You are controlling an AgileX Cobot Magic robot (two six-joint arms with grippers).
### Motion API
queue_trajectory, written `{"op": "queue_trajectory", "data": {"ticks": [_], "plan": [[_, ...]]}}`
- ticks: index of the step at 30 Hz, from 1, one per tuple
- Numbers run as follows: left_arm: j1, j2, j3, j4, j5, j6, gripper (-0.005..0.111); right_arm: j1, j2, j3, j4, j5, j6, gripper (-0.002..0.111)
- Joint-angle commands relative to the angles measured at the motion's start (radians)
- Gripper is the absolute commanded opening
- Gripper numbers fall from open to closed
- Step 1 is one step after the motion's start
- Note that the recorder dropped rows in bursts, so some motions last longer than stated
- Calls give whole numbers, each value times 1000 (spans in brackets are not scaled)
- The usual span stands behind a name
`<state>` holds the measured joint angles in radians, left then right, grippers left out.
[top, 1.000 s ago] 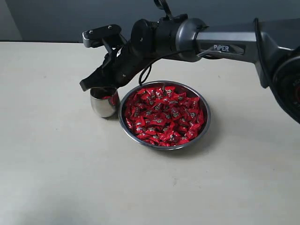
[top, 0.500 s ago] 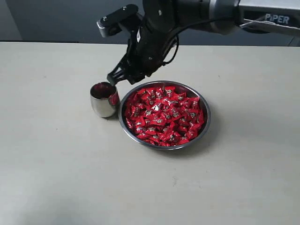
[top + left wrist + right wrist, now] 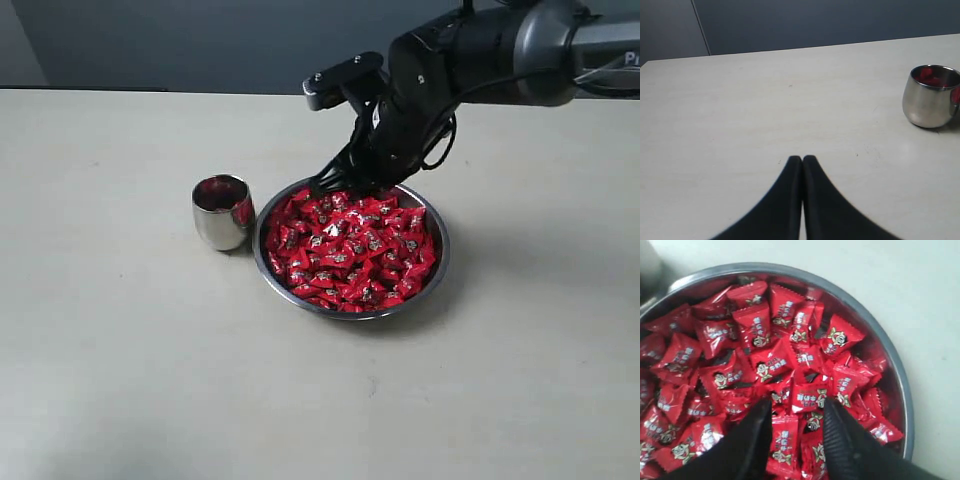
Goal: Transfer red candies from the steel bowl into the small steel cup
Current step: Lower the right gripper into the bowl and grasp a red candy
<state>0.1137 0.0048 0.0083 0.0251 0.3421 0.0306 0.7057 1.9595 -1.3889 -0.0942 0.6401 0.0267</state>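
Matte beige table (image 3: 120, 380): right tool (image 3: 797, 405) spread above glossy red candies (image 3: 350, 250) in round steel bowl (image 3: 880, 335).

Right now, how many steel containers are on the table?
2. In the exterior view, the cup stands on the left with a few candies inside. The bowl sits just right of it, heaped with candies, under the open right gripper. None seems hidden.

Soft, even light falls on a pale table (image 3: 120, 380). Faint shadows hug the bowl (image 3: 350, 315) and cup (image 3: 220, 222). Candy wrappers (image 3: 775, 365) glint; the close view is slightly soft.
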Motion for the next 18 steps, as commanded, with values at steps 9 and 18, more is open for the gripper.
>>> {"op": "queue_trajectory", "data": {"ticks": [9, 18], "plan": [[-5, -5, -8, 2, -5, -1, 0, -8, 88, 4, -11, -60, 11, 34], [-5, -5, -8, 2, -5, -1, 0, -8, 92, 4, -94, -55, 13, 34]]}}
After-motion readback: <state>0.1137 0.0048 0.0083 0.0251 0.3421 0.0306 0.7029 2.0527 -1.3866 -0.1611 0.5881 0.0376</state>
